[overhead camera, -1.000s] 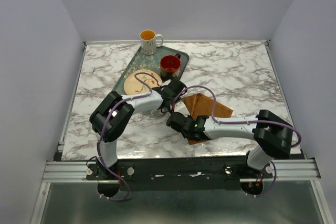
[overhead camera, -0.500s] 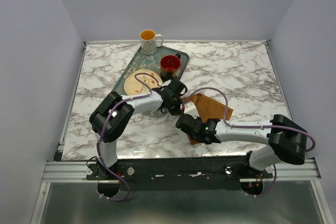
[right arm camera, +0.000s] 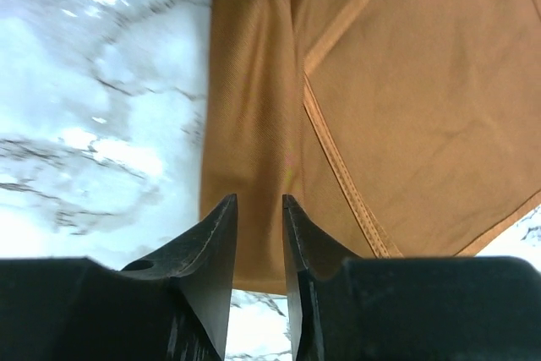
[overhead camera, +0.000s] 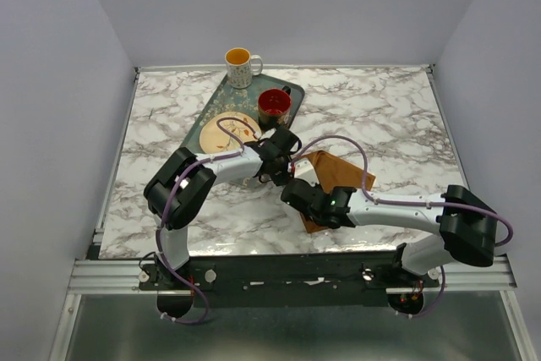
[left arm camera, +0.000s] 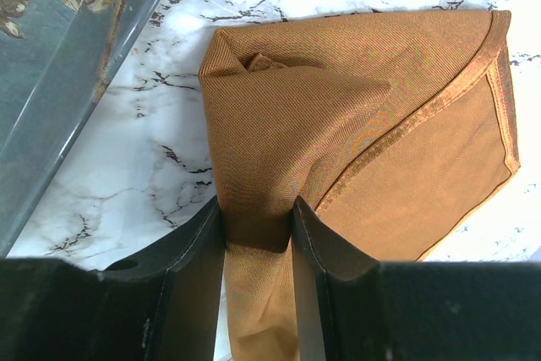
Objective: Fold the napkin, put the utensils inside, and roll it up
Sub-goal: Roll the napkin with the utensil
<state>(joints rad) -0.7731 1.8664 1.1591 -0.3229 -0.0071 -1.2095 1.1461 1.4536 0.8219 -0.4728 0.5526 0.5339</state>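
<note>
The rust-brown napkin point(overhead camera: 340, 177) lies folded on the marble right of the tray, its left side gathered into a narrow roll point(left arm camera: 254, 141). My left gripper point(left arm camera: 258, 224) is shut on that roll at its far end, and cloth fills the gap between the fingers. At the roll's near end my right gripper point(right arm camera: 258, 202) hovers just over the cloth point(right arm camera: 249, 107), its jaws a narrow gap apart with nothing pinched. In the top view both grippers, left point(overhead camera: 283, 166) and right point(overhead camera: 297, 192), meet at the napkin's left edge. The utensils are out of view.
A dark green patterned tray point(overhead camera: 210, 109) sits at the back left with a leaf-patterned plate point(overhead camera: 226, 131) and a red mug point(overhead camera: 274, 105) on it. A yellow-and-white mug point(overhead camera: 240, 66) stands at the back of the tray, on it. The tray's rim point(left arm camera: 59, 99) runs close to the left gripper.
The right arm has swung its elbow out to the right and its gripper has shifted slightly along the napkin's left edge. The left arm has held its grip without moving.
</note>
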